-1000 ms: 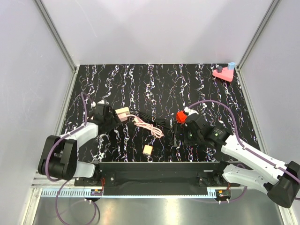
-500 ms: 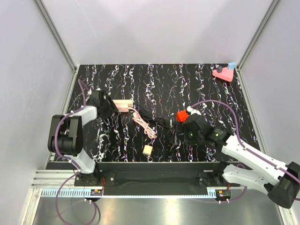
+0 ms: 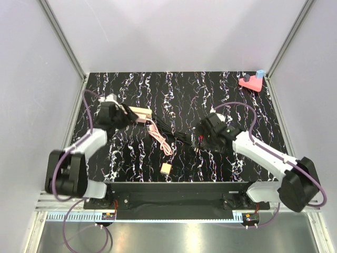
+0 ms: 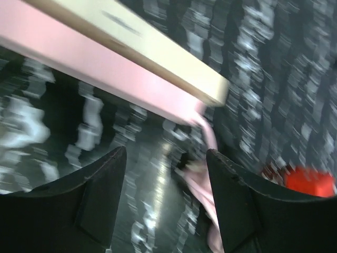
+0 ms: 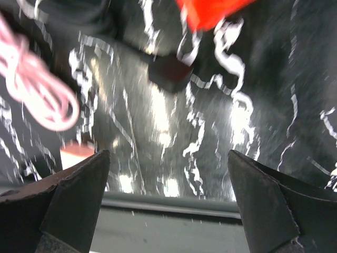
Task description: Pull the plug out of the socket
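Note:
The socket, a cream bar with a pink side, lies at mid-left; in the left wrist view the socket is just beyond my fingertips. A pink cable leaves its right end. Blur keeps me from making out the plug there. My left gripper is open at the bar's left end with only table and some of the pink cable showing between its fingers. My right gripper stands wide open, empty, over the table near a small black block and a red cube.
A black cable runs between the pink coil and the right gripper. A small beige cube sits near the front rail. A pink triangular block stands at the far right corner. Grey walls close in both sides.
My left gripper and the socket have shifted toward the far side. The right arm has swung up and turned over the red cube, hiding it from above.

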Robot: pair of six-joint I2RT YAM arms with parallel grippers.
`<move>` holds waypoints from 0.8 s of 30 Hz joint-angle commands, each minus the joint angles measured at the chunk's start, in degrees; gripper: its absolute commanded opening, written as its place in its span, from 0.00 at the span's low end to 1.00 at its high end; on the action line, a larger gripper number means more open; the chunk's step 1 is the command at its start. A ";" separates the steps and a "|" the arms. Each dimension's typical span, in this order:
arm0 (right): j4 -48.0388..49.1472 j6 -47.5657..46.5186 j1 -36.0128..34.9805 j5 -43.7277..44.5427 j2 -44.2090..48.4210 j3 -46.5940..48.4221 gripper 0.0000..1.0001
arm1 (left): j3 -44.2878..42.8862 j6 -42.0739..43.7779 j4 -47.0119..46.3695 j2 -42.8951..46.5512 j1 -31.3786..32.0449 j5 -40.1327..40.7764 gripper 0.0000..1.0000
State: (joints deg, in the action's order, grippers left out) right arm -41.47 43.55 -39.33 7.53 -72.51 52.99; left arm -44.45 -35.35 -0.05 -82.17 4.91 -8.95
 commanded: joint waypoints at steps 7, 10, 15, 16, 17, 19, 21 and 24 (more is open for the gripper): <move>-0.80 -6.81 5.49 4.77 -7.55 5.72 0.99 | 20.53 -3.41 -12.07 18.43 12.76 -2.21 0.50; 0.51 -8.92 5.67 5.83 -9.31 5.19 0.99 | 24.05 -3.23 -12.60 21.17 13.72 -3.00 0.44; 4.28 -12.43 5.58 3.02 -14.14 4.31 0.98 | 25.90 -5.42 -17.87 17.23 16.45 -8.53 0.40; 4.99 -13.05 5.67 2.32 -14.58 4.14 0.97 | 25.73 -5.69 -19.27 14.70 17.15 -9.06 0.39; 5.69 -13.83 5.67 2.23 -14.94 3.88 0.97 | 24.59 -5.78 -19.80 13.28 18.37 -10.02 0.39; 7.37 -14.72 5.67 2.05 -16.08 3.79 0.97 | 23.18 -6.22 -21.64 8.38 19.17 -11.96 0.40; 8.94 -16.56 5.58 2.58 -17.30 4.13 0.97 | 20.90 -6.74 -23.32 5.02 19.88 -14.25 0.40; 10.97 -19.20 5.58 3.89 -19.67 5.89 0.98 | 17.47 -7.27 -25.08 -0.78 20.23 -15.22 0.40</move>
State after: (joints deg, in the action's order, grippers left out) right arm -34.89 28.45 -33.98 9.82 -90.28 56.38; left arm -22.59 -41.87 -17.82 -80.01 24.86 -20.69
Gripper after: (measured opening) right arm 0.981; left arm 0.399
